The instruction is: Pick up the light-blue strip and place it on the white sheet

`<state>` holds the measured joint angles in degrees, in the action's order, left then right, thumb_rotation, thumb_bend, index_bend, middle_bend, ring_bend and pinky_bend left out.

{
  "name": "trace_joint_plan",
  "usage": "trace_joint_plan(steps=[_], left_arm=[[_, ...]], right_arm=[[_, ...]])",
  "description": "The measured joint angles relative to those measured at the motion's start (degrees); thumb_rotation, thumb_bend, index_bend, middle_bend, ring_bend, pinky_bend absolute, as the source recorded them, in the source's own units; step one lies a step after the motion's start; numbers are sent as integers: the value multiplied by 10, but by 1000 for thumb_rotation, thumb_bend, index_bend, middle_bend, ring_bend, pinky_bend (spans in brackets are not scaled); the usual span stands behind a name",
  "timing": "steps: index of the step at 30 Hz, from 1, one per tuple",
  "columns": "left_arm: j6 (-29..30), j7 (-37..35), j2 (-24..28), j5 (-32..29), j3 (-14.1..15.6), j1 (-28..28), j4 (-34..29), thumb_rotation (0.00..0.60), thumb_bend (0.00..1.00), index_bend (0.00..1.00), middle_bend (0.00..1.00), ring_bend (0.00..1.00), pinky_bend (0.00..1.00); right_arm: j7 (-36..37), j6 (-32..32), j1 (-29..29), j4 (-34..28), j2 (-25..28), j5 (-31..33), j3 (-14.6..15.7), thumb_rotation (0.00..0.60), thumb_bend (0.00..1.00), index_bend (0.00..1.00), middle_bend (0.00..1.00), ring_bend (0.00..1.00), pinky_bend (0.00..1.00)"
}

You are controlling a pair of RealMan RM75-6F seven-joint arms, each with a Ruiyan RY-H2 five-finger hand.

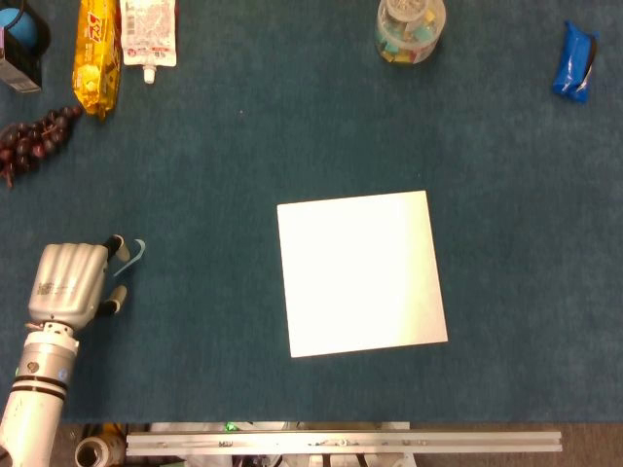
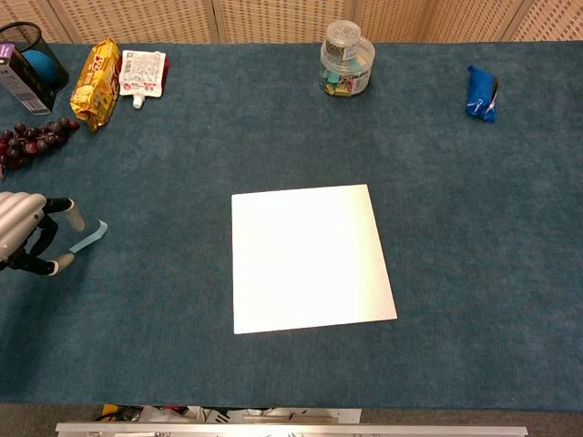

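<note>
The light-blue strip (image 1: 134,255) (image 2: 90,237) is small and curled, and lies on the blue cloth at the left. My left hand (image 1: 70,282) (image 2: 25,235) hovers just left of it with its fingers apart, and its fingertips (image 2: 76,218) reach the strip's left end; the strip still looks flat on the cloth. The white sheet (image 1: 361,272) (image 2: 310,258) lies in the middle of the table, well to the right of the strip. My right hand appears in neither view.
Dark grapes (image 1: 37,138), a yellow snack bag (image 1: 96,53) and a white pouch (image 1: 149,34) lie at the back left. A clear jar (image 1: 410,29) stands at the back centre, a blue packet (image 1: 575,61) at the back right. A metal rail (image 1: 341,443) runs along the near edge.
</note>
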<state>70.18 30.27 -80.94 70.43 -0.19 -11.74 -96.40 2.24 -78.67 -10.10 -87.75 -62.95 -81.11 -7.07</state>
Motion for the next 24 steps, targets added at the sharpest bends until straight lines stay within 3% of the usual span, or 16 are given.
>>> trace_joint_plan(steps=[24], left_arm=[[9, 38, -44, -82, -24, -22, 12, 529, 263, 450, 852, 979, 1000]], right_arm=[[27, -7, 13, 23, 0, 1, 6, 600, 232, 508, 589, 666, 694]])
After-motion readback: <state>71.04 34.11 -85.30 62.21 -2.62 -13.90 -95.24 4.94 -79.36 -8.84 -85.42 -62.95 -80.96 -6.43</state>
